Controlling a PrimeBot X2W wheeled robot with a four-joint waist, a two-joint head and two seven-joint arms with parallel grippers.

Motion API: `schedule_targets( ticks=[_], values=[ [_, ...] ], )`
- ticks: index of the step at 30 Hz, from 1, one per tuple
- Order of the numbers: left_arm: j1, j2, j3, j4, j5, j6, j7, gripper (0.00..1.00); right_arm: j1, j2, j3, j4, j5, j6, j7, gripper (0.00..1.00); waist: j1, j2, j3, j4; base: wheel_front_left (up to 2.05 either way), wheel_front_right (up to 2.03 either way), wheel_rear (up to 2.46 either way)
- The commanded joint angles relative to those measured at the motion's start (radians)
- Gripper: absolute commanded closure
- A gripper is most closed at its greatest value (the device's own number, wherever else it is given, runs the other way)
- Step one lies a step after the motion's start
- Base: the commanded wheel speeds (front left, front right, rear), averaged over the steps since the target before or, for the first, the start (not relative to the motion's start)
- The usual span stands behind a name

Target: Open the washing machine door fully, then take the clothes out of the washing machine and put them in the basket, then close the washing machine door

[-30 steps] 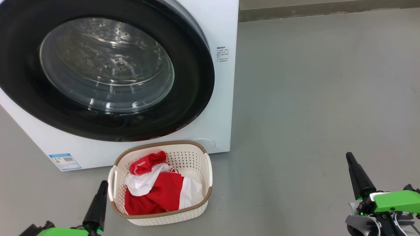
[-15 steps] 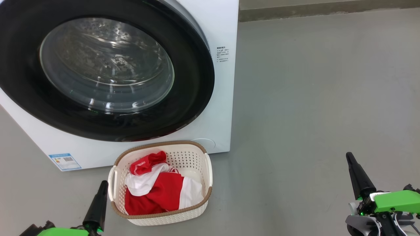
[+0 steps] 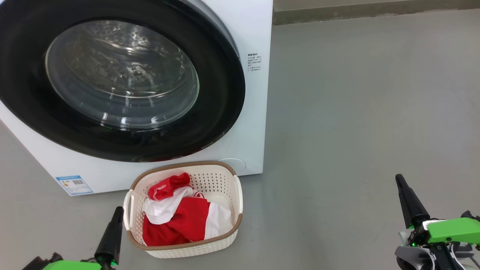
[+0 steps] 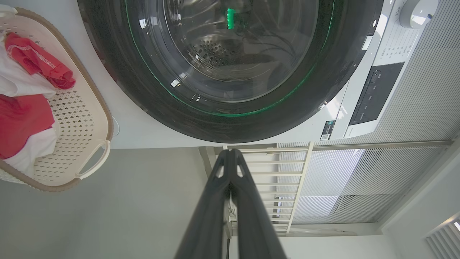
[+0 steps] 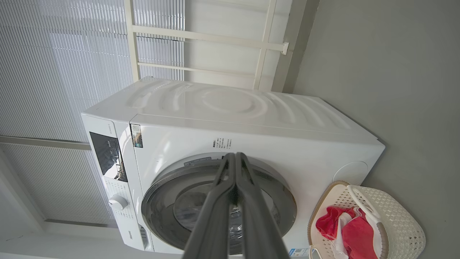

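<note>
Red clothes (image 3: 187, 221) in basket (image 3: 195, 249) | door (image 3: 219, 93) cropped | left claw (image 4: 230, 152), right claw (image 5: 235, 155) pressed together

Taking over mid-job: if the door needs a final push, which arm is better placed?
Probably left: the left gripper sits beside the basket below the washing machine door; the right gripper is out over the floor.

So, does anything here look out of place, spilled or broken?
Nothing stands out. The washing machine door looks shut against the washing machine. The clothes lie bunched inside the basket, which stands upright on the floor just in front of the machine.
</note>
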State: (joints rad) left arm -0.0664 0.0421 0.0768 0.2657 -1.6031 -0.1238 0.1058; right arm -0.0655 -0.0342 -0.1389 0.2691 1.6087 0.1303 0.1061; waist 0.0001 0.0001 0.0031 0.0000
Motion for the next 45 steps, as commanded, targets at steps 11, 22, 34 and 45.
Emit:
schedule_targets(
  ticks=[11,22,34,45],
  values=[
    [-0.041,0.01,0.036,-0.021,-0.006,-0.007,0.007,1.0,-0.042,-0.016,0.025,-0.024,0.0,0.0,0.007,1.0,0.0,-0.0001,0.0,0.0,0.0,0.0,0.0],
    [-0.042,0.009,0.036,-0.021,-0.006,-0.007,0.007,1.0,-0.042,-0.016,0.025,-0.024,0.0,0.0,0.007,1.0,0.0,-0.0001,0.0,0.0,0.0,0.0,0.0],
    [-0.042,0.009,0.037,-0.021,-0.006,-0.007,0.007,1.0,-0.042,-0.016,0.025,-0.024,0.0,0.0,0.007,1.0,0.0,-0.0001,0.0,0.0,0.0,0.0,0.0],
    [-0.042,0.009,0.037,-0.021,-0.005,-0.007,0.007,1.0,-0.042,-0.016,0.025,-0.024,0.0,0.0,0.007,1.0,0.0,-0.0001,0.0,0.0,0.0,0.0,0.0]
  ],
)
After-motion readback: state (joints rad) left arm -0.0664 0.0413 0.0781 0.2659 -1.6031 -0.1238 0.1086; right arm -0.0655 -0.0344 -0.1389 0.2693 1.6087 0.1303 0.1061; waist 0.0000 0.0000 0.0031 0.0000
